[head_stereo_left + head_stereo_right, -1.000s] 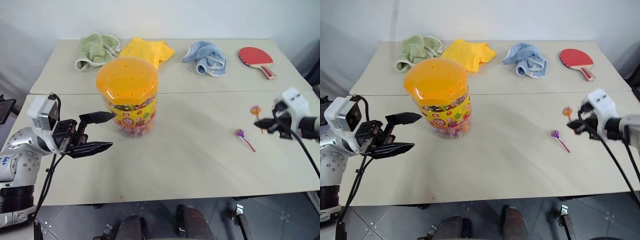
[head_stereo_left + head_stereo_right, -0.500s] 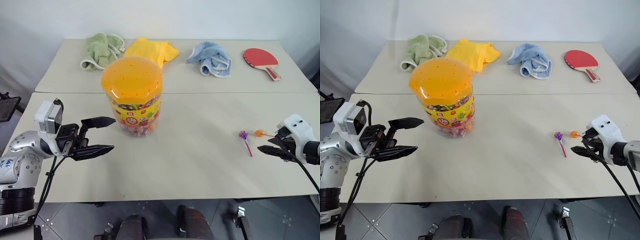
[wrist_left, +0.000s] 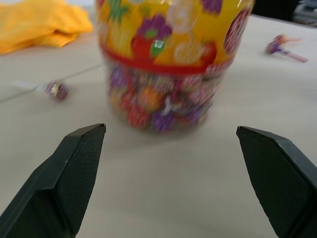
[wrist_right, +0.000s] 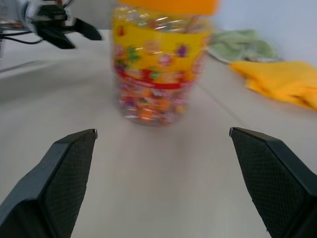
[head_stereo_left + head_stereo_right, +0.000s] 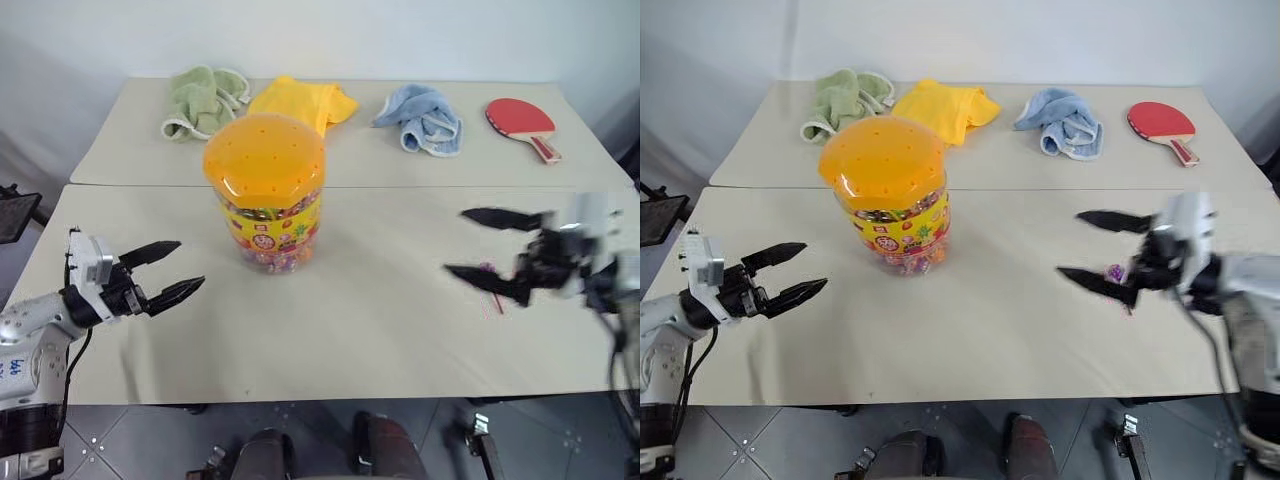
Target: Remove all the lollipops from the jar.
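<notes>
**Both grippers wide, lid still on: how I'd go for the jar**

Nearest the robot, the left gripper point(image 5: 168, 270) sits low at the near left edge of the table point(image 5: 380, 330), its two black fingers spread wide with nothing between them, aimed at the jar. Over on the right, the right gripper point(image 5: 487, 248) hangs well above the tabletop, jaws also far apart and empty, pointing left toward the jar too.

Right by that gripper's lower finger, a purple lollipop point(image 5: 1114, 272) lies on the table. The left wrist view shows another small wrapped candy point(image 3: 56, 89) on the table past the jar; I can't tell its colour for sure.

The jar point(image 5: 266, 192) stands upright mid-table, between the two grippers and well apart from both, orange lid point(image 5: 264, 158) on, with plenty of wrapped candy inside.

My take: one gripper should steady the body low on the label while the other comes in from above. That tub is tall and probably light, so a sideways shove could tip or skate it. Go slow and square.

Far edge: green towel point(image 5: 198, 98), yellow cloth point(image 5: 300, 100), blue towel point(image 5: 424, 117) and red paddle point(image 5: 517, 117), all out of the way.
</notes>
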Robot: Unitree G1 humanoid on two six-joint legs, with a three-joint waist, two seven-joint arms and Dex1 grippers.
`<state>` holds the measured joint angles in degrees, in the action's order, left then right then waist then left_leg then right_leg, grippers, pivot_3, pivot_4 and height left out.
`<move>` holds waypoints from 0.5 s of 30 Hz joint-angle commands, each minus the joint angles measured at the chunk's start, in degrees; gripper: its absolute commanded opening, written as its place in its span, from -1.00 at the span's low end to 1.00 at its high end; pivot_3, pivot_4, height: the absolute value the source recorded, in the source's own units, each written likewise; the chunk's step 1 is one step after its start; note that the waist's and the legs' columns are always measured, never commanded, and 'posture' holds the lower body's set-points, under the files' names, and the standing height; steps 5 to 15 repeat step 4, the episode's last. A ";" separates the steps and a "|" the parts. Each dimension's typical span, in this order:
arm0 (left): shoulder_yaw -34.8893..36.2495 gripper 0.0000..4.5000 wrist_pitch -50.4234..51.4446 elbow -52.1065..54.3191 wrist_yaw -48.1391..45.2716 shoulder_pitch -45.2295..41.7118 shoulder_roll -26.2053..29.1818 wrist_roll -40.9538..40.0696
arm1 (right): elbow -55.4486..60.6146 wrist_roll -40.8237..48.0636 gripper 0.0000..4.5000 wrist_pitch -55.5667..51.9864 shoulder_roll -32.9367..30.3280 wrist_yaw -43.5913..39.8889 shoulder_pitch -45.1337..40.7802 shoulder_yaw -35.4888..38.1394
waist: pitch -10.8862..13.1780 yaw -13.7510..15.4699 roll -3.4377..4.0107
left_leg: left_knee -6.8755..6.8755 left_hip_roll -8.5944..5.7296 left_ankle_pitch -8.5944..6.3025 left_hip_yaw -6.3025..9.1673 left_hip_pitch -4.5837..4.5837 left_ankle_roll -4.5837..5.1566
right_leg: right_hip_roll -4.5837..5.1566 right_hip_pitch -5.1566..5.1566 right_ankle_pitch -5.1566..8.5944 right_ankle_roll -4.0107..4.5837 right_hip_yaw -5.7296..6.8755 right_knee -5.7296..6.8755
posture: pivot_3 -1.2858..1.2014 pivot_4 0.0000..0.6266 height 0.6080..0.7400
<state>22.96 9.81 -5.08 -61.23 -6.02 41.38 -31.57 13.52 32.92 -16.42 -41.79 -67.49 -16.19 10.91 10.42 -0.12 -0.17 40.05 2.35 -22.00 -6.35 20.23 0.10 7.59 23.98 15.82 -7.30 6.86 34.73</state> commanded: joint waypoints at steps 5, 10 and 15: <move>2.29 1.00 -1.63 6.29 2.42 4.65 -0.27 0.13 | -8.61 -9.43 0.99 16.43 5.70 -0.60 0.34 -6.61 | 0.00 0.62 -0.02 | 0.06 -0.07 0.00 0.06 0.03 0.02 | 0.06 0.01 0.00 0.00 0.02 0.04 | 0.03 -0.52 1.00; 2.29 1.00 -1.63 6.29 2.42 4.65 -0.27 0.13 | -8.61 -9.43 0.99 16.43 5.70 -0.60 0.34 -6.61 | 0.00 0.62 -0.02 | 0.06 -0.07 0.00 0.06 0.03 0.02 | 0.06 0.01 0.00 0.00 0.02 0.04 | 0.03 -0.52 1.00; 2.29 1.00 -1.63 6.29 2.42 4.65 -0.27 0.13 | -8.61 -9.43 0.99 16.43 5.70 -0.60 0.34 -6.61 | 0.00 0.62 -0.02 | 0.06 -0.07 0.00 0.06 0.03 0.02 | 0.06 0.01 0.00 0.00 0.02 0.04 | 0.03 -0.52 1.00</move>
